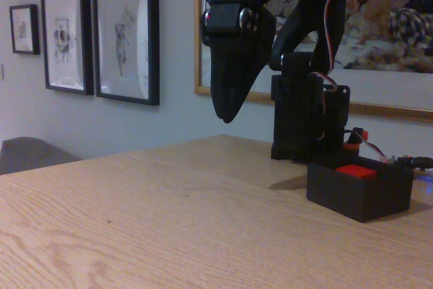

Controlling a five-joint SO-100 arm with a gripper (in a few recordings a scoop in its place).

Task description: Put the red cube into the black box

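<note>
The red cube (356, 171) lies inside the black box (358, 197), its top face showing just above the rim. The box stands on the wooden table (169, 221) at the right, in front of the arm's base. My black gripper (227, 117) hangs in the air well above the table, up and to the left of the box, with its tip pointing down. Its fingers come together in one dark point with no gap, and nothing is held between them.
The tall black arm base (304, 116) stands right behind the box, with cables (406, 161) trailing to its right. A grey chair back (30, 152) shows beyond the table's far left edge. Framed pictures (125, 37) hang on the wall behind.
</note>
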